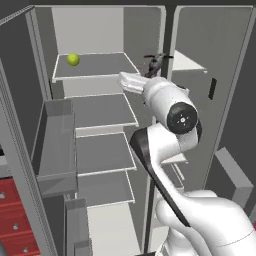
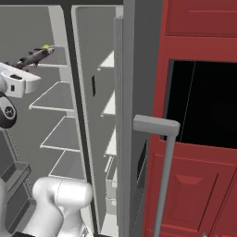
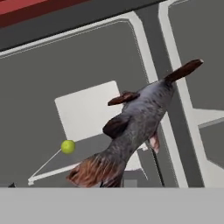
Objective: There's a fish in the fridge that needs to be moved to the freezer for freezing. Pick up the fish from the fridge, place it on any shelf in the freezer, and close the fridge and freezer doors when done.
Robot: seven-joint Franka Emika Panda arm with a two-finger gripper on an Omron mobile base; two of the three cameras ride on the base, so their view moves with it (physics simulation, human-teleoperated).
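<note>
From the left base view we see the fish (image 1: 156, 63) up in the air, near the front right corner of the top shelf (image 1: 95, 65) of the fridge (image 1: 100, 120). It is at the end of our white arm (image 1: 167, 107). We think we have picked it up, so the first step looks done. The green ball (image 1: 73, 59) sits alone on that top shelf, well apart from the fish. Both tall doors are open. The freezer (image 1: 192, 65) is just to the right, and no fish lies on its white shelves yet.

From the right base view we see the fish (image 2: 32, 57) sticking out past the end of the arm, in front of the grey shelves. The freezer door (image 2: 127, 115) stands wide open beside the red cabinets (image 2: 199, 28). We think we must next carry the fish to a freezer shelf, then shut both doors.

From the hand view we see the fish (image 3: 131, 131) very close, its tail fin low down by our claw. The claw is closed tight on the fish. The ball (image 3: 68, 146) is far behind it.
</note>
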